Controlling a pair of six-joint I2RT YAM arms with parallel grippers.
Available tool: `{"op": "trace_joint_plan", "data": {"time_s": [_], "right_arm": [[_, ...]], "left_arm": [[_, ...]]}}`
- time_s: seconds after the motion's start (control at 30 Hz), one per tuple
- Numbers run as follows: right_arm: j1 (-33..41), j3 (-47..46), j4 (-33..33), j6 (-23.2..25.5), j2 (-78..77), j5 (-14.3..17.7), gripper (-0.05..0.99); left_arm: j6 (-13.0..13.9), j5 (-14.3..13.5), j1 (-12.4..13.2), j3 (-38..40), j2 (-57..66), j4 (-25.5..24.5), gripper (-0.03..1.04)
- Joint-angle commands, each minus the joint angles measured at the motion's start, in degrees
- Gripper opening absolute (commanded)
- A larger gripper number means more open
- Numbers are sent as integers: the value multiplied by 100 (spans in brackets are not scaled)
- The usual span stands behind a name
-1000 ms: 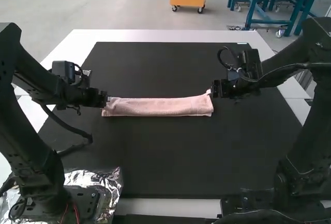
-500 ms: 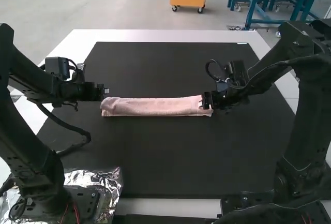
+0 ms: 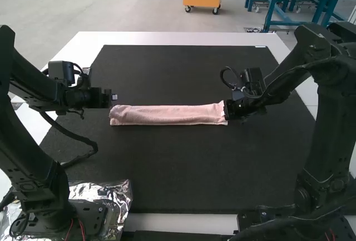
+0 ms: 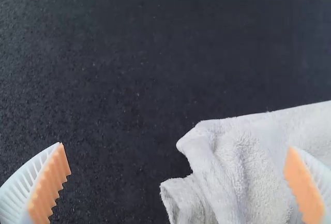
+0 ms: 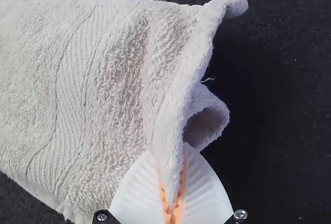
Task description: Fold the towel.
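The pink towel (image 3: pixel 168 114) lies on the dark mat as a long narrow folded strip, running crosswise between the arms. My left gripper (image 3: pixel 114 97) is just off the strip's left end. In the left wrist view the same gripper (image 4: pixel 173 182) is open, its pads wide apart, one over the towel (image 4: pixel 248 167) and the other over bare mat. My right gripper (image 3: pixel 227 109) is at the strip's right end. The right wrist view shows this gripper (image 5: pixel 173 198) shut on an edge of the towel (image 5: pixel 114 79), near its end, where a loose loop of cloth stands beside the fingers.
The dark mat (image 3: pixel 183 168) covers most of the white table (image 3: pixel 178 38). Crumpled foil (image 3: pixel 119 196) lies by the left arm's base. A cable hangs from the left arm over the mat's left side.
The right gripper has moved slightly left and nearer the arm bases, coming down open, then shutting on the towel's end. The left gripper has drawn slightly away from the left end.
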Motion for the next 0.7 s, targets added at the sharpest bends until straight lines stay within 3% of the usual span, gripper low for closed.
{"op": "trace_joint_plan", "data": {"time_s": [0.0,0.13,0.27,0.4,0.67], "right_arm": [[-312,-189,-167,5,-321,-216,-2],[-848,-207,-413,40,-972,-418,-2],[-839,-224,-615,128,-1236,-602,-2],[-391,-110,-607,287,-1244,-708,-2],[945,241,-185,858,-1130,-567,-2]], "left_arm": [[-39,93,64,101,-103,117,97],[-22,75,37,119,-103,275,97],[-13,58,46,224,-103,302,97],[-13,31,64,242,-94,433,97],[58,-83,178,136,-94,504,97]]}}
